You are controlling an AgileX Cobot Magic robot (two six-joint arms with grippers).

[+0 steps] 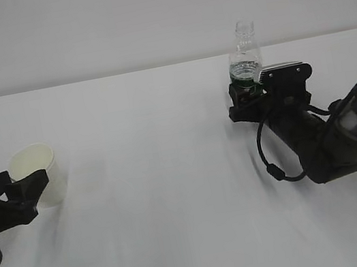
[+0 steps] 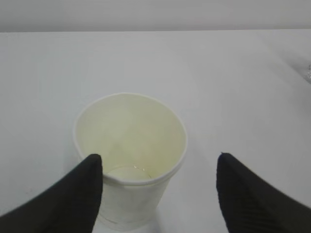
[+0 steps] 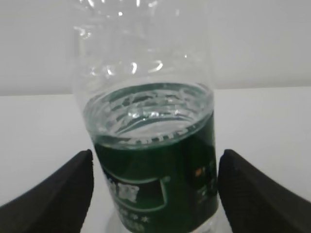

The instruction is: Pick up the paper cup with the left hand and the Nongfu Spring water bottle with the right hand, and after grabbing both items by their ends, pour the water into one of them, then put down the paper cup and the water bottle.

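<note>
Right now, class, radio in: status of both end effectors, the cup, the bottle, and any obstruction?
Left end effector open around white paper cup. Right end effector open astride clear green-labelled plastic bottle, upright, part-filled. Nothing between them on the white table.

White table [image 1: 184, 243], paper cup [image 1: 36, 174], water bottle [image 1: 244, 59]
</note>
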